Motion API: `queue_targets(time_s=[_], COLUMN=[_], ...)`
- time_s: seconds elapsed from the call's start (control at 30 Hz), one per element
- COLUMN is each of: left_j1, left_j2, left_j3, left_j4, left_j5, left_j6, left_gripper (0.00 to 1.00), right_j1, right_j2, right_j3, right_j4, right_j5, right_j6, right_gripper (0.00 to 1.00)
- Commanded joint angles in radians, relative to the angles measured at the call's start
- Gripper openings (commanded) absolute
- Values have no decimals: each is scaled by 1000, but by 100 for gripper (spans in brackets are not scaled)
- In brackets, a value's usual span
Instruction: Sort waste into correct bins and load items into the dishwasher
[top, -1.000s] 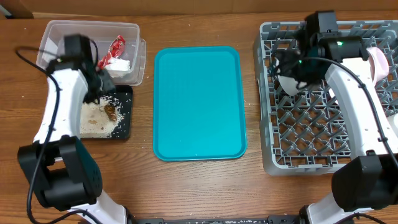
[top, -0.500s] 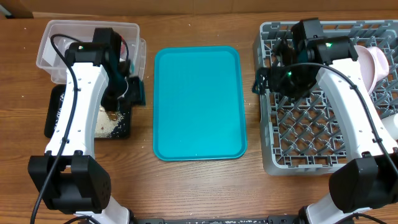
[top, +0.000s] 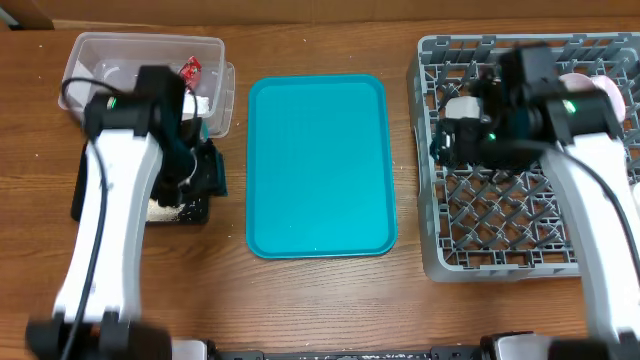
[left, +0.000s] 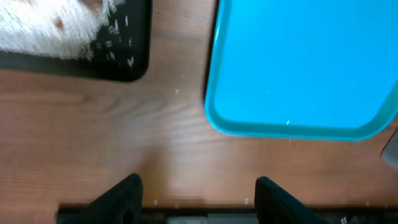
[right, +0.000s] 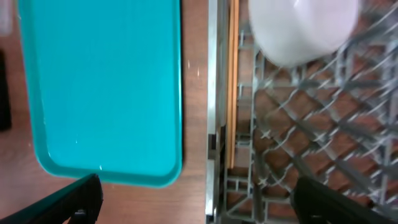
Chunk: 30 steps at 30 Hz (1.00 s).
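My left gripper (top: 207, 170) hovers open and empty over the right end of the black tray (top: 84, 195), which holds loose rice (top: 162, 208). In the left wrist view the open jaws (left: 199, 194) hang over bare wood, with the rice (left: 50, 31) on the black tray (left: 127, 46) at upper left. The red-and-white wrapper (top: 190, 72) lies in the clear tub (top: 120, 50). My right gripper (top: 447, 145) is open and empty over the grey dish rack (top: 500, 235). Its view shows the jaws (right: 199, 200), chopsticks (right: 233, 81) along the rack's left wall, and a white bowl (right: 305, 28). The brown lump is hidden.
The large teal tray (top: 318, 165) lies between the bins and the rack; it also shows in the left wrist view (left: 298, 62) and the right wrist view (right: 99, 87). A pink plate (top: 603, 90) stands at the rack's back right. A white bowl (top: 462, 108) sits in the rack.
My left arm has swung from over the rice to the black tray's right end. My right gripper has drawn back from the white bowl, which stays in the rack.
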Motion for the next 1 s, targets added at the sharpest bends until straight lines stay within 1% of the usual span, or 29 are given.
queue_targets(time_s=[0.0, 0.17, 0.2, 0.23, 0.3, 0.37, 0.47, 0.67, 0.97], left_j1=[-2, -2, -2, -2, -1, -1, -1, -1, -1], left_j2=[-216, -570, -639, -704, -816, -899, -969, -990, -990], left_j3=[-124, -360, -404, -443, -507, -549, -565, -565, -565], left_j4=[82, 312, 352, 386, 445, 489, 480, 405, 348], left_j5=[-3, -7, -10, -14, -37, -51, -52, -51, -51], left_j6=[-16, -18, -24, -26, -26, -26, -26, -26, -26], left_gripper=[60, 63, 72, 100, 100, 100, 100, 100, 100], right_j1=[-2, -2, -2, -2, -2, -2, -2, -2, -2], right_j2=[-198, -510, -571, -616, -713, -773, -818, -813, -800], right_j3=[-121, -389, -439, -476, -548, -587, -602, -602, -602], right_j4=[101, 349, 388, 410, 441, 442, 389, 288, 276], right_j5=[56, 104, 122, 143, 215, 235, 220, 220, 220], right_j6=[14, 14, 15, 14, 14, 14, 15, 15, 15], right_gripper=[100, 100, 100, 100, 100, 100, 100, 100, 100])
